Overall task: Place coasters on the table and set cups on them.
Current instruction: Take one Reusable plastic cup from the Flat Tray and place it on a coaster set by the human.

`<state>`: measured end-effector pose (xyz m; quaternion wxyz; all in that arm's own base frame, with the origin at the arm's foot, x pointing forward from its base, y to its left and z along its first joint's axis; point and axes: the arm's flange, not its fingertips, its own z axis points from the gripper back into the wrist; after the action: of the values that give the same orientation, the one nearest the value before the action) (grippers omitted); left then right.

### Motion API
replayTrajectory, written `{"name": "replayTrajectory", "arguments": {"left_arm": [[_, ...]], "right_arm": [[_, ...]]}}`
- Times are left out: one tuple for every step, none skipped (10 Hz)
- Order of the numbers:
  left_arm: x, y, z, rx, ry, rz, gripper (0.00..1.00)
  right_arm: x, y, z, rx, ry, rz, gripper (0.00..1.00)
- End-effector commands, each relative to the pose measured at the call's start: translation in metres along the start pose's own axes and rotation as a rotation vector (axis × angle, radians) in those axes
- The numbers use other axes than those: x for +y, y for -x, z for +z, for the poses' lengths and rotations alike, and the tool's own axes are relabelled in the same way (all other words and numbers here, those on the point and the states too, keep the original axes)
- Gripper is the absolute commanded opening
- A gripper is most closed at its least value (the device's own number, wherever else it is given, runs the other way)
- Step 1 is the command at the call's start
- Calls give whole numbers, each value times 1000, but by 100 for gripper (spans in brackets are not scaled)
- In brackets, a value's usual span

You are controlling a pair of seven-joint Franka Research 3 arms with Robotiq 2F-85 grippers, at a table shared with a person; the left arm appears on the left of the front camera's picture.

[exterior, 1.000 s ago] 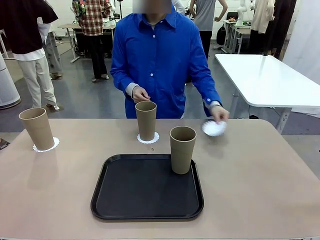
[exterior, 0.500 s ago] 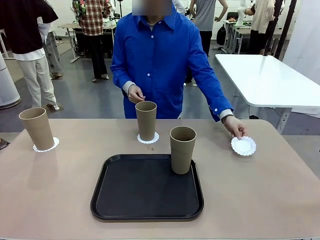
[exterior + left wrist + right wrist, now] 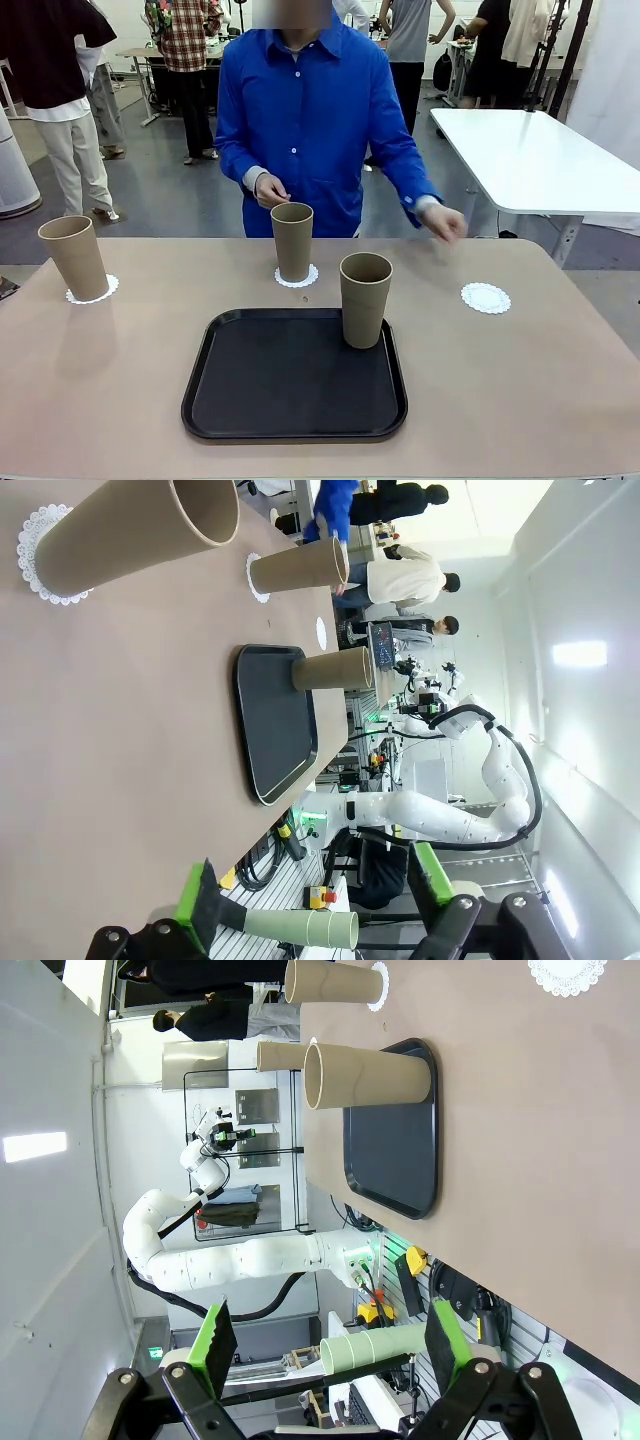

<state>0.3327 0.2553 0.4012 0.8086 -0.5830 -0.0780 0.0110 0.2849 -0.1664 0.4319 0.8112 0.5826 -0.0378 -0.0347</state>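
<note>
In the front view, on the wide beige-tan tabletop (image 3: pixel 520 390), the left tall tan-brown tapered cup (image 3: pixel 73 255) and the middle cup (image 3: pixel 292 240) each stand on a round white lacy paper coaster (image 3: pixel 112 286). The third cup (image 3: pixel 365 298) stands in the upper right corner of the flat black tray (image 3: pixel 295 375), close to its rim. The bare coaster (image 3: pixel 486 298) lies right of centre, well apart from the tray. The person's hand (image 3: pixel 445 222) hovers beyond it. We judge that the tall, light cup could tip if it clips the tray rim. The thin coaster could slide or curl if the cup is dragged onto it.

In the left wrist view, the left gripper (image 3: pixel 315 895) shows at the bottom of the frame, its jaws wide apart and empty. The third cup (image 3: pixel 333 668) sits mid-frame.

In the right wrist view, the right gripper (image 3: pixel 330 1338) is also spread and empty. The bare coaster (image 3: pixel 567 975) lies in the top right corner, where a reach could meet the person's hand.
</note>
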Motion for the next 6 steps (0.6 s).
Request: {"name": "replayTrajectory", "arguments": {"left_arm": [[-1, 1, 1, -11, 9, 4, 100], [-1, 1, 1, -11, 9, 4, 100], [-1, 1, 1, -11, 9, 4, 100], [-1, 1, 1, -11, 9, 4, 100], [-1, 1, 1, -11, 9, 4, 100], [-1, 1, 1, -11, 9, 4, 100]], "right_arm": [[1, 1, 0, 0, -11, 7, 100], [1, 1, 0, 0, -11, 7, 100], [1, 1, 0, 0, -11, 7, 100], [1, 1, 0, 0, -11, 7, 100], [1, 1, 0, 0, -11, 7, 100], [1, 1, 0, 0, -11, 7, 100]]}}
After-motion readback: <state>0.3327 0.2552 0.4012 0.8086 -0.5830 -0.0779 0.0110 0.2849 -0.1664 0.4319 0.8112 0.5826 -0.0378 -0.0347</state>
